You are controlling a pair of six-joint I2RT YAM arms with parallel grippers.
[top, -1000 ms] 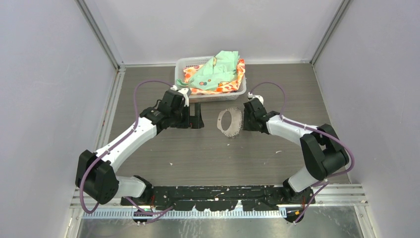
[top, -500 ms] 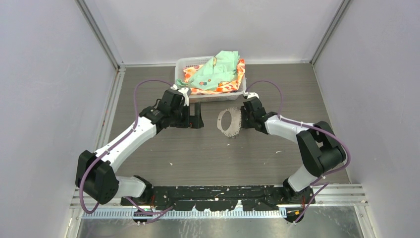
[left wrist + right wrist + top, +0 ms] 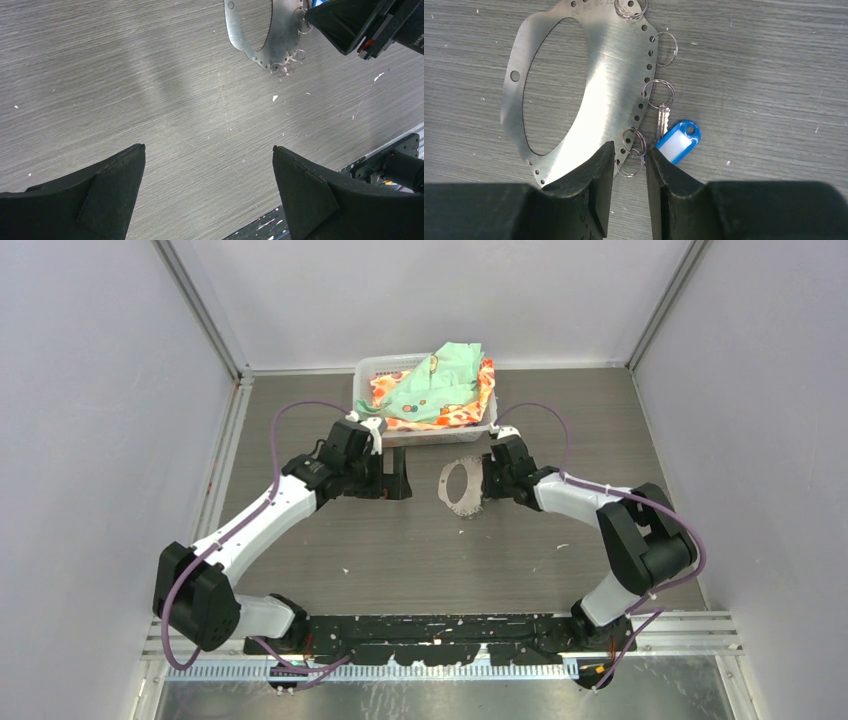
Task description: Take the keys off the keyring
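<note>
reach step: right claw (image 3: 628,160), slightly parted and empty, sat at the keyring (image 3: 614,85); next called for pinching the keys (image 3: 663,122). left claw (image 3: 207,165) gaped, empty.

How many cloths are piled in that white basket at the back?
2: a mint-green cloth heaped on top, and an orange patterned cloth under it, showing along the front and sides. More may be hidden underneath.
</note>
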